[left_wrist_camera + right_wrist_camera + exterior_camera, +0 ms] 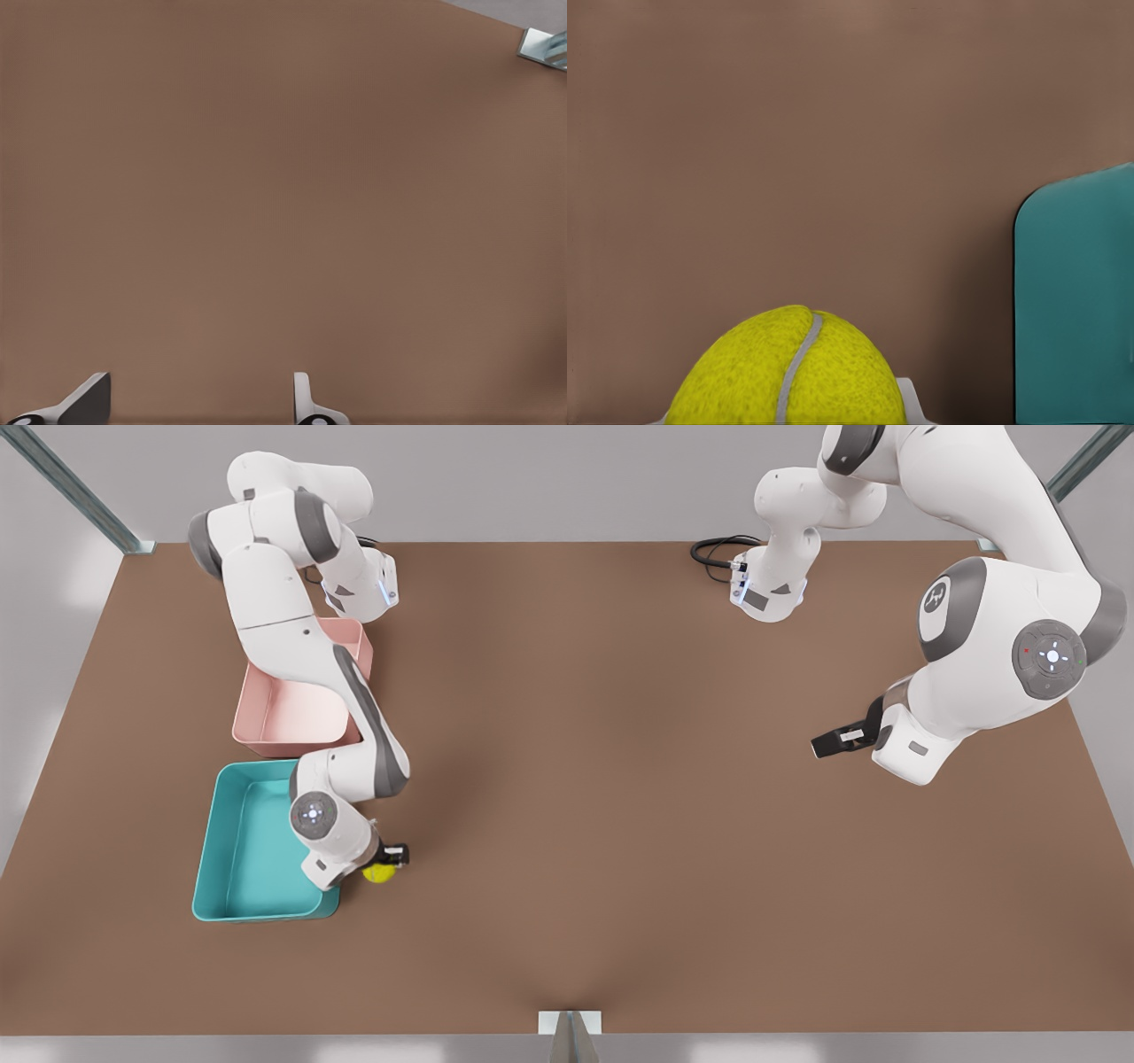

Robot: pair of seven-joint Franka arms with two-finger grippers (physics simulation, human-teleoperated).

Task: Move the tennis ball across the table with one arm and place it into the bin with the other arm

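Surface [620,824] comes first, big and brown. The teal bin [232,841] sits at the front view's left. The right gripper [387,861] is just beside the bin, fingers closed around the tennis ball [379,874], so the bin is the next stop, I think. The left gripper [828,744] waits far away, fingers spread and holding nothing.

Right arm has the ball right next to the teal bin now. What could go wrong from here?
1. The tennis ball sits low beside the teal bin; carried across without lifting, it may strike the wall.
2. The right gripper grips the ball near the fingertips; it might slip and roll.
3. The pink tub adjoins the bin; overshoot could drop it there.
The left gripper waits open, far off.
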